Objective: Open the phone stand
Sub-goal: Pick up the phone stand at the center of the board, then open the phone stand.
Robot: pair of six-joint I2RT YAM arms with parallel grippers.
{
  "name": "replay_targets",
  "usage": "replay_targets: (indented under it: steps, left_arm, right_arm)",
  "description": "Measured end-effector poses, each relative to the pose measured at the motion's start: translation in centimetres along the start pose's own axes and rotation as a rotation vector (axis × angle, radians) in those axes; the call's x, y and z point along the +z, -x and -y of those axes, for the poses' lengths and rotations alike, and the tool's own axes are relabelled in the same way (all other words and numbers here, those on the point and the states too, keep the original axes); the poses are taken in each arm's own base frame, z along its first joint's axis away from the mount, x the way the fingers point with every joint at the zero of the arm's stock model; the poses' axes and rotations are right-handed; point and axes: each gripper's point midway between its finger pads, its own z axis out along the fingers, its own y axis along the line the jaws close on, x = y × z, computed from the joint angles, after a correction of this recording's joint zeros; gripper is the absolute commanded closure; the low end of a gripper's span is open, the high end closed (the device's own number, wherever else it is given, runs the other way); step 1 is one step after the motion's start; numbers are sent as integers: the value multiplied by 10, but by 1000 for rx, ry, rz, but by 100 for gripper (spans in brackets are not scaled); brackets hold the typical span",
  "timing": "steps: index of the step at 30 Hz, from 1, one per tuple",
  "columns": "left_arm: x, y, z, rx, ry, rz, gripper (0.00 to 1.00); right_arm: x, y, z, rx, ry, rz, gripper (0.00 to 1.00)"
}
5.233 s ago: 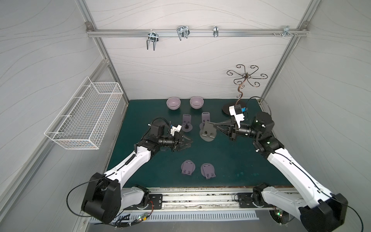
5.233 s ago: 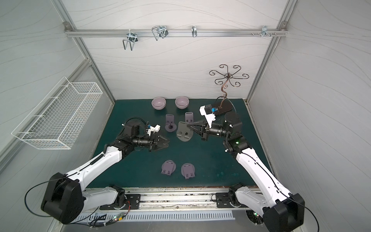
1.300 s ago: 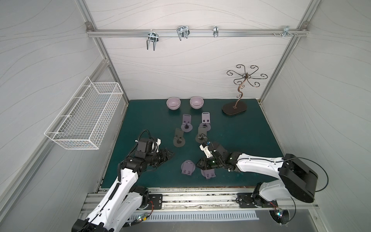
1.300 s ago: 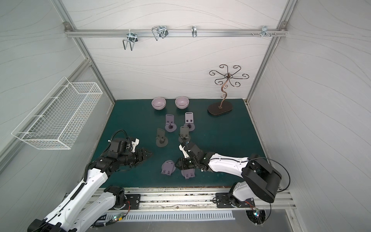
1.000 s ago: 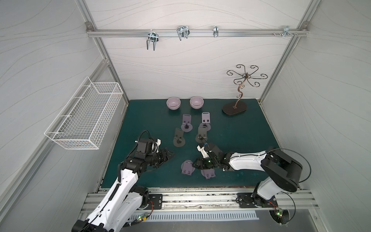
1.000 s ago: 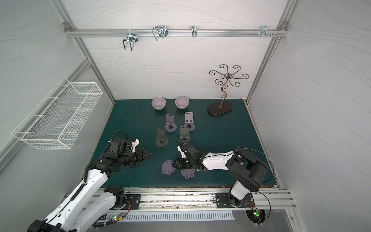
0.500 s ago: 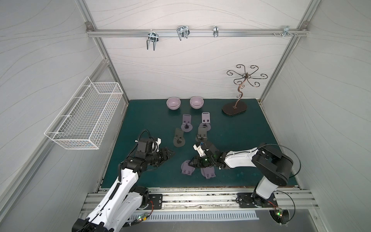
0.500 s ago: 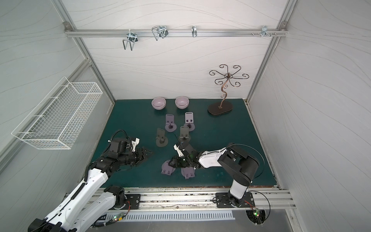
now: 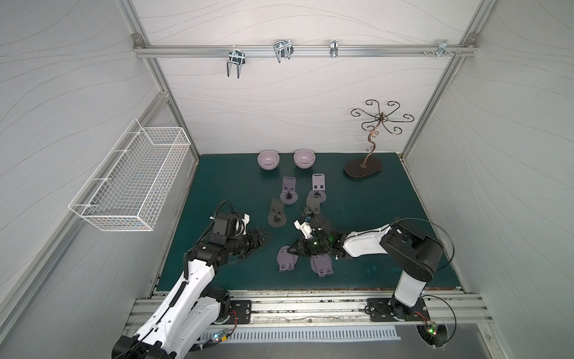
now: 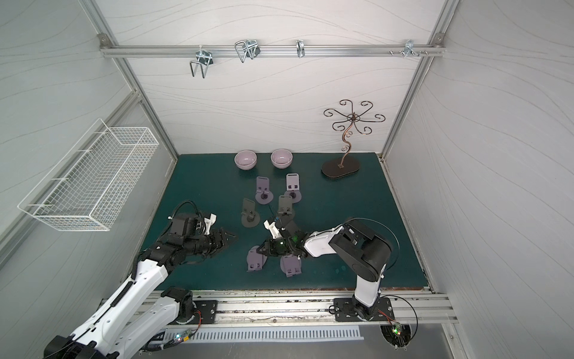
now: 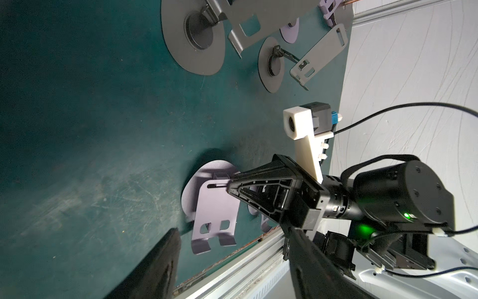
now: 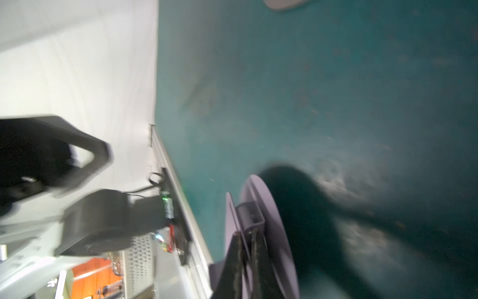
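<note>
**Grip made on the folded stand, opening not yet done**

The phone stand (image 9: 285, 259) lay near the front edge of the green mat (image 9: 372, 217), the left one of two lilac stands there, with its twin (image 9: 321, 264) just beside it. It was a round disc with a slotted plate folded down almost flat over it, the hooked lip of the plate pointing toward the front rail. The right gripper (image 9: 292, 248) reached in low from the side. Its jaws were pressed together at the hinge end of the plate, seemingly pinching the thin piece there, though the blurred wrist view left the exact hold unsure. The left gripper (image 9: 264, 239) hovered near the stand with its jaws spread, touching nothing. Farther back, a grey stand (image 9: 277, 214) and three more stood unfolded. By my reading the grasp was done, while raising the plate off the disc remained, likely with the disc held down
</note>
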Motion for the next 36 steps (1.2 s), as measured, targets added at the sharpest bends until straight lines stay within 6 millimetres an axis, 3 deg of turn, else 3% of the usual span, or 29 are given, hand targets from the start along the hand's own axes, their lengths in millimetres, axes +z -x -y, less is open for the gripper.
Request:
replay_targets:
  steps: [11, 16, 21, 26, 30, 36]
  left_arm:
    - [-1, -1, 2, 1, -9, -1, 32]
    - [-10, -1, 16, 17, -82, 9, 36]
    - [-16, -1, 43, 38, -214, -13, 39]
    - [-25, -4, 78, 95, -368, -38, 40]
    - [-29, -23, 102, 186, -454, -95, 41]
    - [-29, -42, 122, 251, -518, -153, 46]
  right_arm:
    - [-9, -2, -10, 4, 55, -20, 100]
    - [-49, 8, -26, 48, 132, 6, 100]
    - [-109, 34, -80, -21, 283, 104, 100]
    - [-156, 38, -121, -79, 399, 151, 100]
    - [-171, 36, -131, -70, 449, 154, 100]
    - [-167, 32, -126, 9, 511, 124, 100]
